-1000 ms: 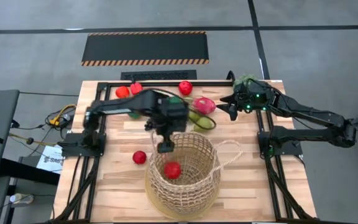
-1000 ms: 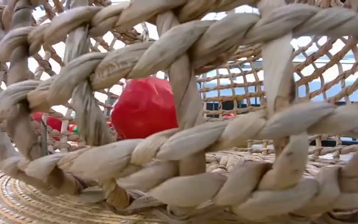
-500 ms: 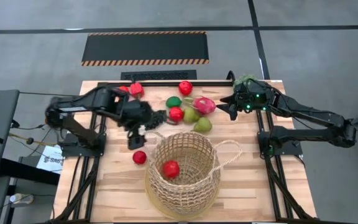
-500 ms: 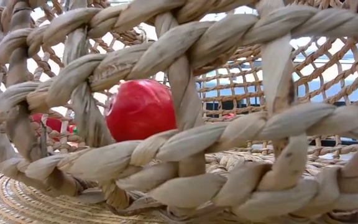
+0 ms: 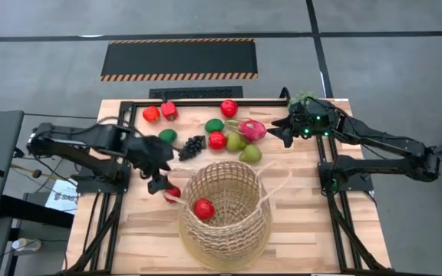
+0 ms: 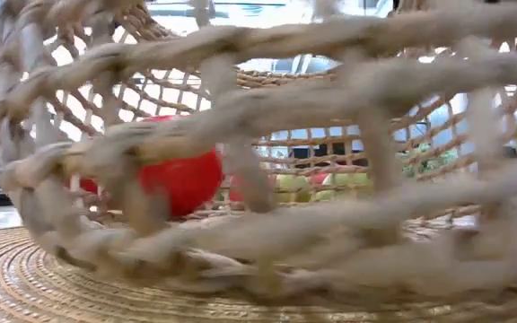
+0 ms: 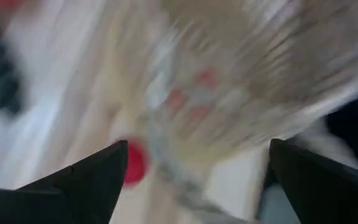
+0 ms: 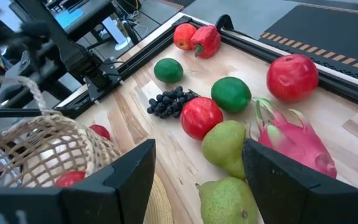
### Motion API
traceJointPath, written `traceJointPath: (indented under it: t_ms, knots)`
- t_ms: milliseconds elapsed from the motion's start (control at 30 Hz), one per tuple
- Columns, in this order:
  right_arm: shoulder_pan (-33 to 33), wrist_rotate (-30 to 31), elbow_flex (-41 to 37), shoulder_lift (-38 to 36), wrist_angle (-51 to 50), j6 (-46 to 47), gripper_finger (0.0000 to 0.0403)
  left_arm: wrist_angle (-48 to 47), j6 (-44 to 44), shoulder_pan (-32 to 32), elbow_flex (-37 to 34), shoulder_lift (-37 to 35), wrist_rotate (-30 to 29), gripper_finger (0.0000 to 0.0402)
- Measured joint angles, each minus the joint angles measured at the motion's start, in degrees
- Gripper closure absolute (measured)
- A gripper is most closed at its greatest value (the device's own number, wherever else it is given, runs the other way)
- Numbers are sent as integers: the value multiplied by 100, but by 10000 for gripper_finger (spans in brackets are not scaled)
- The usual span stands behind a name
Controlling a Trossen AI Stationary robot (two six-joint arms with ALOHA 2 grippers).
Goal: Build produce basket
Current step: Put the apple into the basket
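The tan wicker basket (image 5: 225, 215) stands at the table's near middle with one red fruit (image 5: 203, 208) inside, which also shows in the low view (image 6: 182, 175). My left gripper (image 5: 158, 184) is open just left of the basket, high above a red fruit (image 5: 174, 195) on the table; its blurred wrist view shows that fruit (image 7: 135, 163) and the basket (image 7: 260, 74). My right gripper (image 5: 277, 132) is open and empty at the far right, beside the dragon fruit (image 8: 294, 143). Grapes (image 5: 192, 146), limes (image 5: 214, 126), a red apple (image 5: 217, 140) and pears (image 5: 250, 154) lie on the far half.
Three more red fruits (image 5: 229, 108) (image 5: 151, 113) (image 5: 169, 110) lie along the far edge. A black frame rail (image 5: 206, 102) runs round the table. A pale green spiky ball (image 5: 304, 100) sits at the far right corner. Bare wood shows at the near left and near right of the basket.
My left gripper has swung from above the basket's far rim toward the table's left edge, and now is high above the red fruit on the table. The basket has shifted a little, and the red fruit inside has rolled leftward.
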Motion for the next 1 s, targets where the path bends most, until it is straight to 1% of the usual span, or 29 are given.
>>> traceJointPath:
  t_ms: [67,167,267,333,400,500,533,600,667,733,867,933,1000]
  knots:
    - [0,0,0,0,-1,-2,143,523,-16,21,100,-150,-34,29]
    - [0,4,0,0,0,-2,143,1324,221,160,285,-374,-181,29]
    - [0,4,0,0,0,-4,143,2149,527,299,360,-590,-736,29]
    - [0,8,0,0,0,-4,143,2347,711,395,365,-698,-1285,29]
    - [0,12,0,0,0,-5,143,1978,714,545,368,-745,-2180,29]
    - [0,30,0,0,0,-7,143,919,333,1045,365,-644,-3406,29]
    - [0,47,0,0,0,-7,143,608,119,1290,365,-548,-3702,29]
    - [0,71,0,0,2,-4,143,20,-322,1851,358,-297,-3986,29]
    - [0,125,0,0,2,-3,143,-417,-570,2498,355,-21,-3967,29]
    - [-1,157,0,0,4,34,143,-618,-525,3195,355,230,-3749,29]
    - [-2,164,0,0,4,83,143,-515,445,4509,355,759,-2939,29]
    - [0,164,0,0,4,85,143,-405,932,5066,355,1045,-2563,29]
    - [-1,164,0,0,4,85,143,-357,1303,5533,355,1362,-2426,29]
